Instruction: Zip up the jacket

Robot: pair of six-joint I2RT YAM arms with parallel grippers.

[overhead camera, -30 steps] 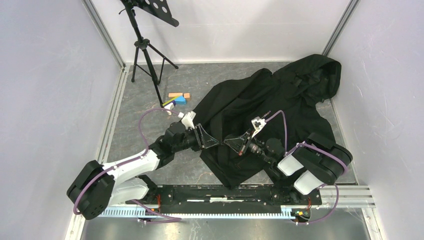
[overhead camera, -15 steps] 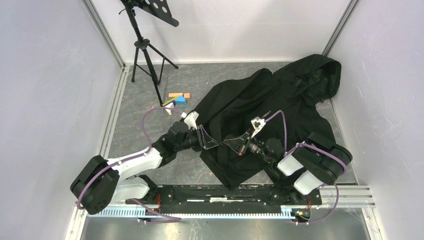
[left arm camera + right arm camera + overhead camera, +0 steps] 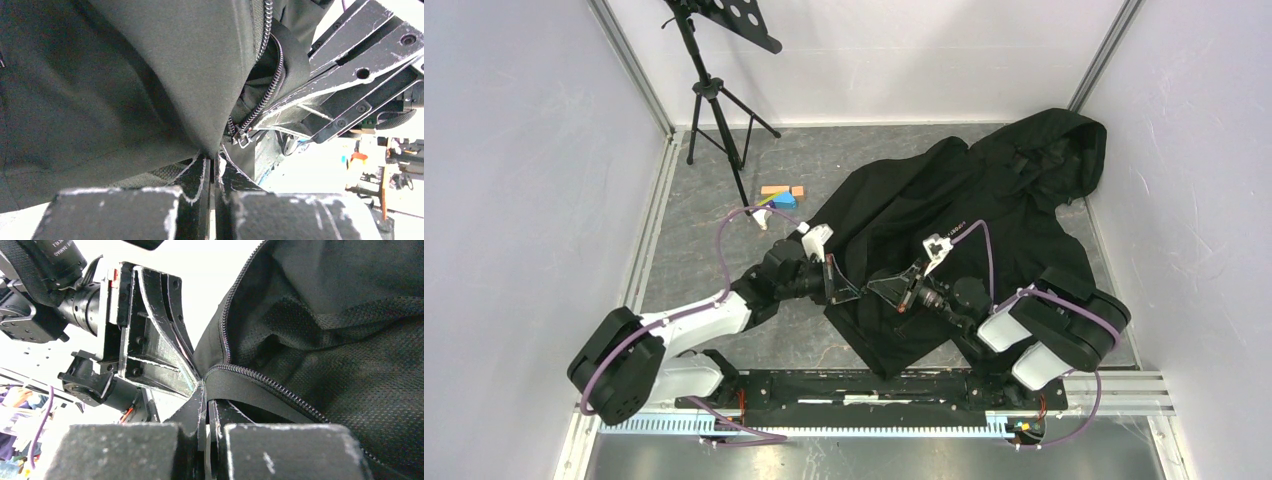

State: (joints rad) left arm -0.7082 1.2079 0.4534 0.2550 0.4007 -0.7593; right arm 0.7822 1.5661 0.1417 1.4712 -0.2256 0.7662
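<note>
The black hooded jacket (image 3: 984, 190) lies spread on the grey floor, its lower front edge lifted between the two arms. My left gripper (image 3: 856, 291) is shut on one fabric edge (image 3: 210, 142) of the jacket (image 3: 125, 85). A zipper row (image 3: 268, 92) and a small metal slider (image 3: 240, 138) hang just right of it. My right gripper (image 3: 872, 290) faces it tip to tip. It is shut (image 3: 206, 397) on the other edge, where the zipper teeth (image 3: 270, 385) run along the mesh-lined jacket (image 3: 350, 340).
A black tripod stand (image 3: 714, 100) stands at the back left. Small coloured blocks (image 3: 781, 195) lie on the floor left of the jacket. White walls close in both sides. The arms' mounting rail (image 3: 874, 390) runs along the near edge.
My left gripper, open a second ago, has slid slightly right and closed on the jacket's edge. The right gripper has stayed shut in nearly the same place.
</note>
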